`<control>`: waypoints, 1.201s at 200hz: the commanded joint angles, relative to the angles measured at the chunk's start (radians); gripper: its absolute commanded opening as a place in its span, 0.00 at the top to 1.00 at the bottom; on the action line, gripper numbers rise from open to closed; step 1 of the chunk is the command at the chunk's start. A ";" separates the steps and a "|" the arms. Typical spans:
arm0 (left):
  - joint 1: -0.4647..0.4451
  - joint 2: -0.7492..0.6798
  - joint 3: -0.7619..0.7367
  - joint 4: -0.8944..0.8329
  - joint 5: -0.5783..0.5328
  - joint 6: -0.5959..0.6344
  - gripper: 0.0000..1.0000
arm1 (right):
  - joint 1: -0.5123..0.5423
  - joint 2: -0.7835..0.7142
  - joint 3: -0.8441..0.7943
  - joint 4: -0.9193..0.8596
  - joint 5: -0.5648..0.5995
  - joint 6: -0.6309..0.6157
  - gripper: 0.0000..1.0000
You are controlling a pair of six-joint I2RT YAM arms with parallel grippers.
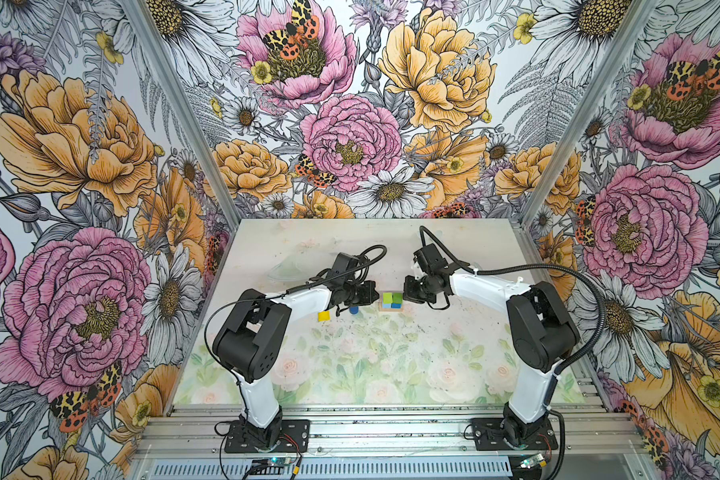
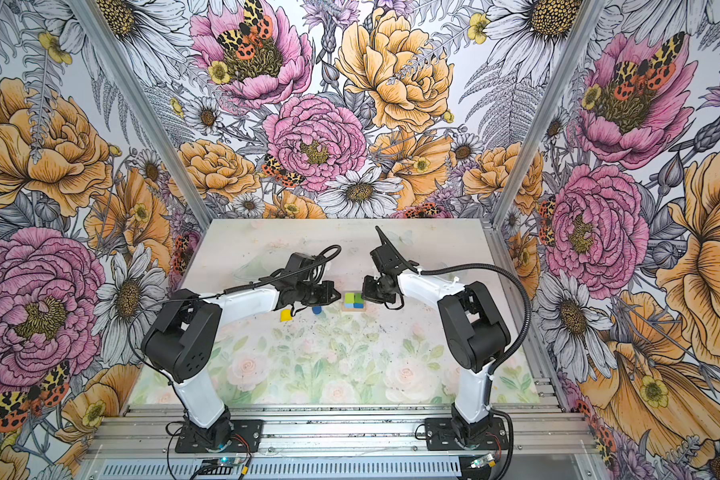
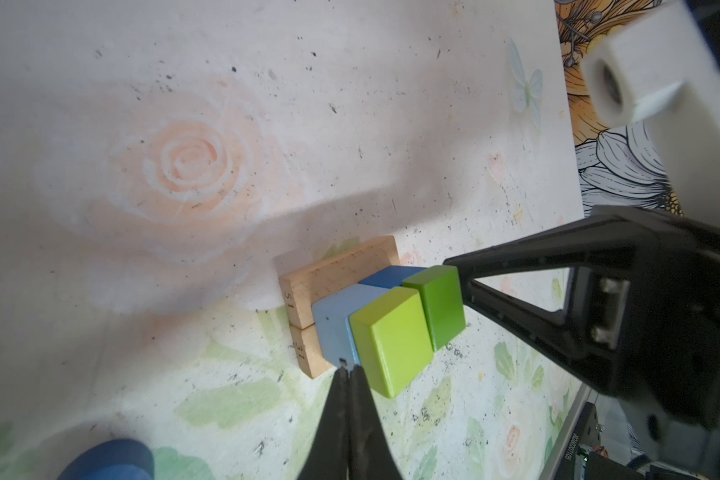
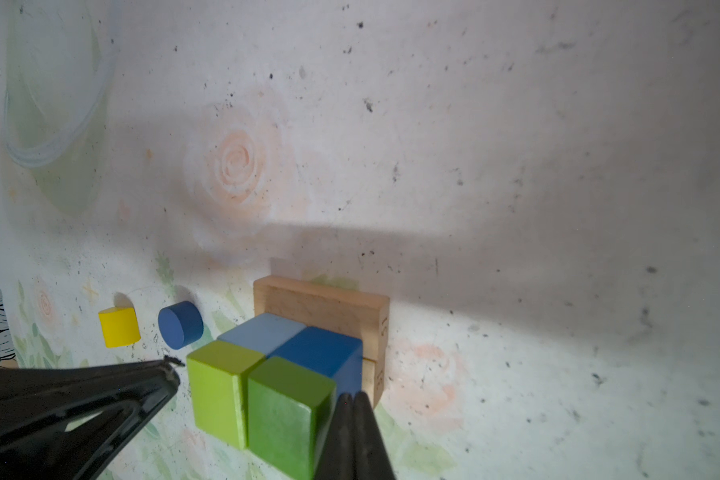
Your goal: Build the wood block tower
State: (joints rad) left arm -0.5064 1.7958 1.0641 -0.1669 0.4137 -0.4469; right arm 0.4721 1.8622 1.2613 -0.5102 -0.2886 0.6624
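We see the left fingers [image 3: 341, 390] and right fingers [image 4: 344, 424], both pressed shut and empty, flanking green and blue wooden cubes [image 3: 391, 336] stacked on two tan wooden bars [image 3: 337, 266] on the counter [image 4: 516, 166].

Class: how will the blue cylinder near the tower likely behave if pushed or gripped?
The blue cylinder seems to stand on a flat end, so a push probably slides it. Tipped over, it would likely roll. Its smooth painted curve may slip when gripped.

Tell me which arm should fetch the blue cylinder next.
Left. The blue cylinder lies right beside the left gripper, on its side of the block stack; the right gripper is beyond the stack.
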 commanded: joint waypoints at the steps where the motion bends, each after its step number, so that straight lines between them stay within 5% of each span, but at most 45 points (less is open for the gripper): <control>1: -0.008 0.014 0.031 0.032 0.025 -0.007 1.00 | 0.005 0.011 0.040 0.021 0.008 0.005 1.00; 240: -0.022 0.052 0.039 0.037 0.027 -0.012 1.00 | 0.014 0.014 0.043 0.021 0.002 0.008 1.00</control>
State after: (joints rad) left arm -0.5217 1.8572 1.0840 -0.1520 0.4183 -0.4469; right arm 0.4786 1.8622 1.2728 -0.5102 -0.2890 0.6632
